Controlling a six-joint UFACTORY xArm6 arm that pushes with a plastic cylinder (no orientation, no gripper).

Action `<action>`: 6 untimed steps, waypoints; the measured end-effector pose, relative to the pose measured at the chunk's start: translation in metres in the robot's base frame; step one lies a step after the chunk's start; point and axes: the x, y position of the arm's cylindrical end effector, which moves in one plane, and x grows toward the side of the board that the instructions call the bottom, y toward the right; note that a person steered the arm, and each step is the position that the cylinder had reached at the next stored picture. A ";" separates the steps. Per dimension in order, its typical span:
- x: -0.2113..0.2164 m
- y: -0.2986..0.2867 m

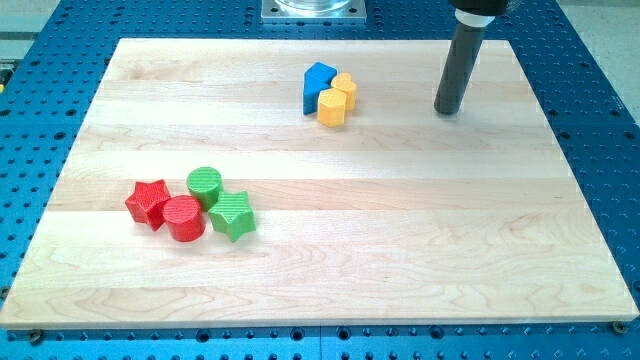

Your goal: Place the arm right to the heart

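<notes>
My tip (448, 111) rests on the wooden board (330, 270) in the upper right part of the view. To its left is a tight cluster. It holds a blue angular block (317, 84), a yellow rounded block (345, 85) that looks like the heart, and a yellow block with flat sides (331, 106) just below it. My tip is to the right of the rounded yellow block, about a hundred pixels away and slightly lower in the view, touching nothing.
At the lower left, four blocks sit close together: a red star (149, 202), a red cylinder (184, 218), a green cylinder (204, 184) and a green star (233, 215). A blue perforated table surrounds the board.
</notes>
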 end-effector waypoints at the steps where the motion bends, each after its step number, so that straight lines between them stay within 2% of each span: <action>1: 0.000 0.000; 5: -0.002 -0.014; 6: -0.028 -0.026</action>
